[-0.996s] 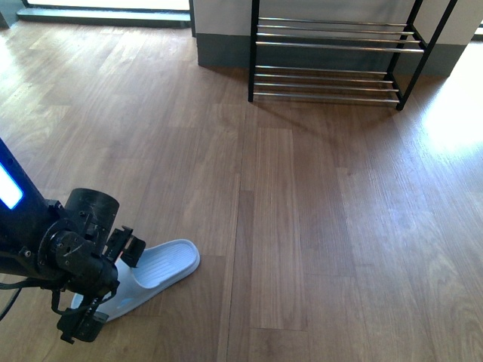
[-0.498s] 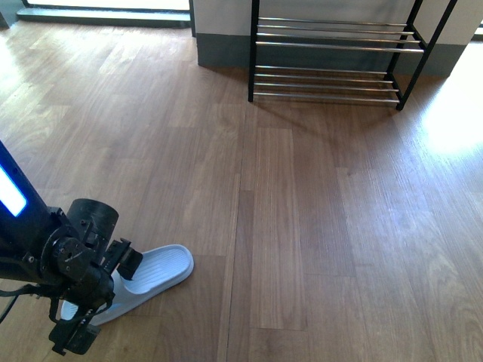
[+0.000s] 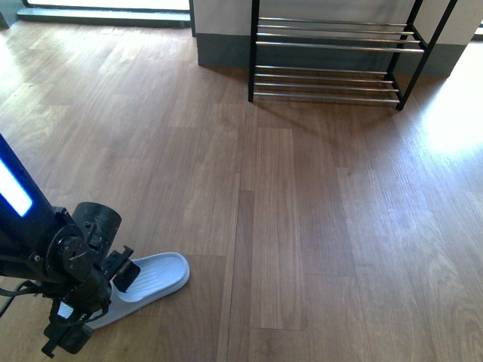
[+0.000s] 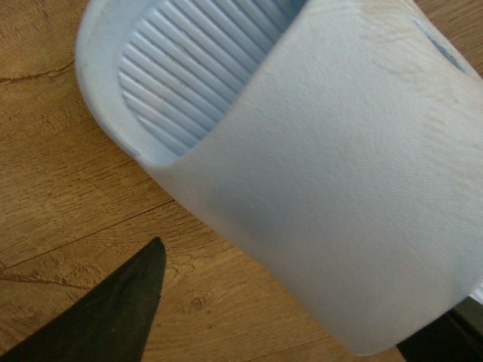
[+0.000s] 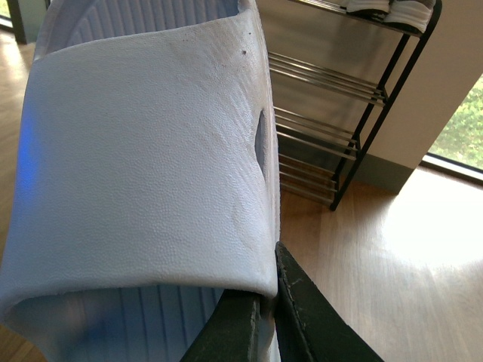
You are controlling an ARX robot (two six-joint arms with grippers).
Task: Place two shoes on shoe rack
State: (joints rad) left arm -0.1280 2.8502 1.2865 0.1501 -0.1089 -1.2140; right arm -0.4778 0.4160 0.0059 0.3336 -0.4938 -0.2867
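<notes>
R fingers [image 5: 266, 303] are clenched on the strap edge of a whitish slide [image 5: 143, 151]. Two dark tips sit nearly together w/ the strap rim pinched btwn them. That slide fills most of the R wrist view, w/ ribbed footbed showing past both ends of the textured strap. Floor and rack are well behind it.

L fingers [image 3: 124, 270] are spread, not clamped. In the L wrist view one dark tip [image 4: 113, 317] lies clear of the strap w/ bare floor btwn. The other tip [image 4: 447, 343] just peeks out past the strap's far side, so the strap sits btwn the two. Can't tell if that far tip touches.

This pale-blue slide [image 3: 155, 275] lies flat on the wood floor [image 3: 302, 226] at approx 7 o'clock in the front view. Its free end points approx 2 o'clock, and its strap end is under my L arm.

Shoe rack [image 3: 332, 75] stands at approx 12–1 o'clock, close against the grey-skirted wall [image 3: 223, 49] and well apart from the slide. It has black side frames and chrome bar shelves. In the R wrist view a pair of light shoes [image 5: 389, 9] sits on its top visible tier. A bright sun patch [image 3: 453, 121] is on the floor at approx 2 o'clock, beside the rack.
</notes>
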